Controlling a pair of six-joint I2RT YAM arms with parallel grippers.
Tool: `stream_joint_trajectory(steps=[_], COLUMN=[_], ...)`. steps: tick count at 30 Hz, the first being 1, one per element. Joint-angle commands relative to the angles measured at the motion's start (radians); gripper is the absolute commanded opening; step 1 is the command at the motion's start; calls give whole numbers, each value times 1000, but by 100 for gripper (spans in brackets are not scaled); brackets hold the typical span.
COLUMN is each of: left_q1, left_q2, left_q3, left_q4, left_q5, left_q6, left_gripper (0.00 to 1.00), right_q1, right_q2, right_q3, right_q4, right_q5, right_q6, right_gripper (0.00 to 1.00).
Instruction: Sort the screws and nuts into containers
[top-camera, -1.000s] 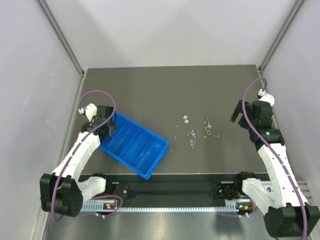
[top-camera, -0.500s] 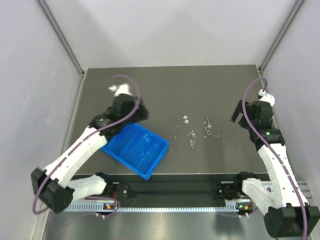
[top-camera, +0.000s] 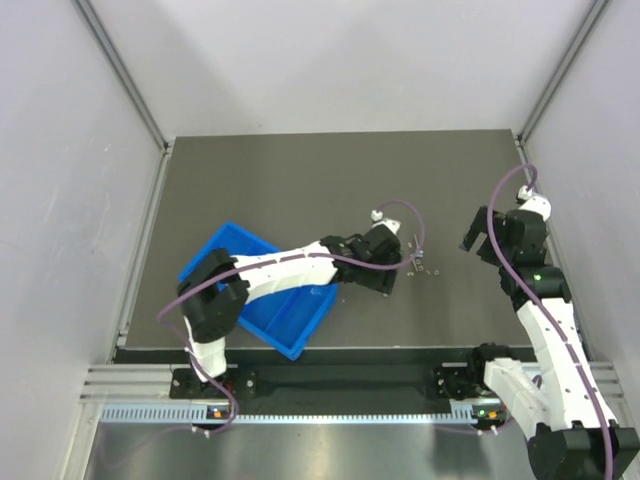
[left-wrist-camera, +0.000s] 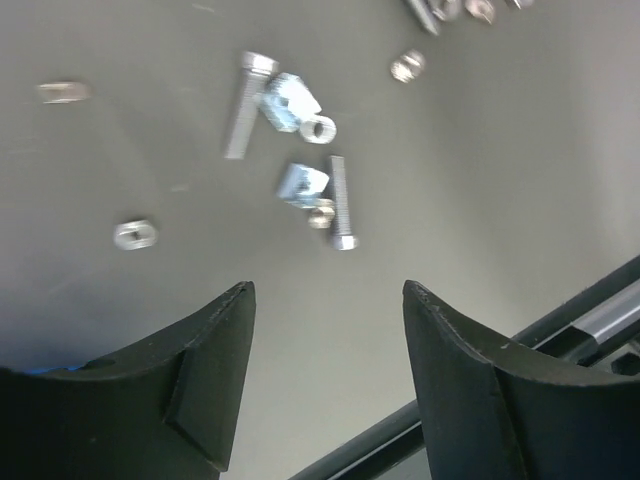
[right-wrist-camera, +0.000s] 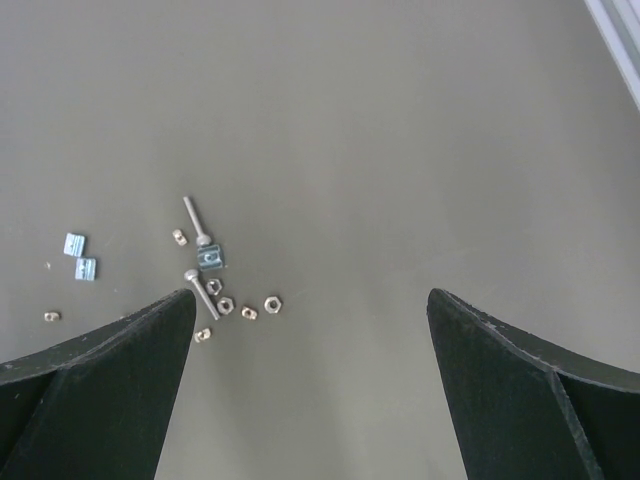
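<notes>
Two screws (left-wrist-camera: 245, 105) (left-wrist-camera: 342, 200) and several nuts (left-wrist-camera: 303, 182) lie loose on the dark table just ahead of my left gripper (left-wrist-camera: 328, 288). It hangs open over the pile with nothing between its fingers. From above, the left arm reaches across the blue tray (top-camera: 300, 318) of containers, and the left gripper (top-camera: 383, 278) hides most of the pile; a few specks (top-camera: 422, 264) show beside it. My right gripper (top-camera: 476, 240) hovers wide open to the right of the pile. Its wrist view shows screws (right-wrist-camera: 200, 292) and nuts (right-wrist-camera: 272, 303) left of the right gripper (right-wrist-camera: 311, 295).
The table's front edge and a metal rail (left-wrist-camera: 560, 320) run close behind the left fingers. Grey walls (top-camera: 60, 200) close in both sides and the back. The left arm's forearm (top-camera: 290, 265) lies over the tray's far side.
The left arm has swung from the tray's left end across to the right, over the pile of screws and nuts, and its jaws have widened. The right arm has barely moved.
</notes>
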Motion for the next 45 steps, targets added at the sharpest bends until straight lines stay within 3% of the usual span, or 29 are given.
stream_joint_trajectory(steps=[1, 5, 8, 13, 38, 45], left_q1=[-27, -12, 49, 102, 100, 97], left_q2=[35, 137, 177, 188, 296, 325], left_q3=[85, 158, 194, 192, 194, 189], left_q4=[45, 20, 17, 20, 43, 46], left_q5=[-8, -91, -3, 38, 38, 36], left_q6=[12, 54, 117, 239, 322, 322], left_gripper=[65, 60, 50, 44, 42, 38], right_q1=[-16, -16, -16, -17, -16, -16], right_q2=[-11, -1, 0, 6, 51, 45], right_q3=[-14, -19, -16, -9, -2, -3], right_q4=[16, 15, 16, 16, 28, 24], right_q5=[-17, -19, -13, 15, 2, 5], right_q6=[11, 3, -11, -25, -9, -11], right_gripper=[100, 100, 100, 100, 100, 100])
